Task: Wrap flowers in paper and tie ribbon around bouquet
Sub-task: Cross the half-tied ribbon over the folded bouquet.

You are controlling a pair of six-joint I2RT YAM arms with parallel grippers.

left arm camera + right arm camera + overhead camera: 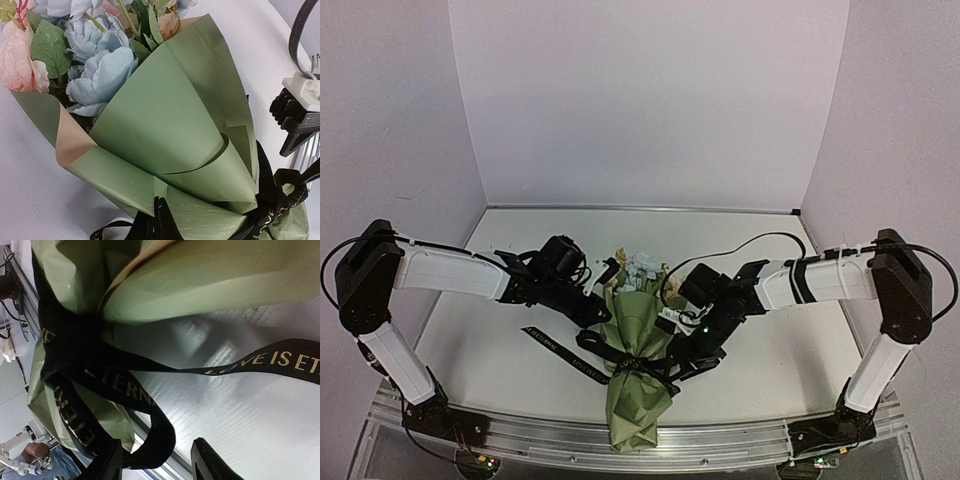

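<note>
**Gripper and Bouquet Status**

1. My right gripper (156, 447) was partly open, with its two fingers set apart. A loop of the ribbon (260, 362) passed between them. It lay close against one finger and clear of the other, so nothing was clamped.

2. My left gripper (602, 310) was fully closed, just beside the upper left of the bouquet (635, 400). I could not tell whether anything was pinched in it.

3. The bouquet lay on the table (500, 370) between my two grippers, with its blossoms toward the far wall and its narrow end at the near edge. The paper (165, 115) formed an olive-green cone, with its tan face showing at one fold. The flowers (102, 70), pale blue and pink, projected from the wide end.

4. The ribbon, black with gold lettering, was wrapped around the narrow waist of the cone. One tail ran across the table to the left.
</note>
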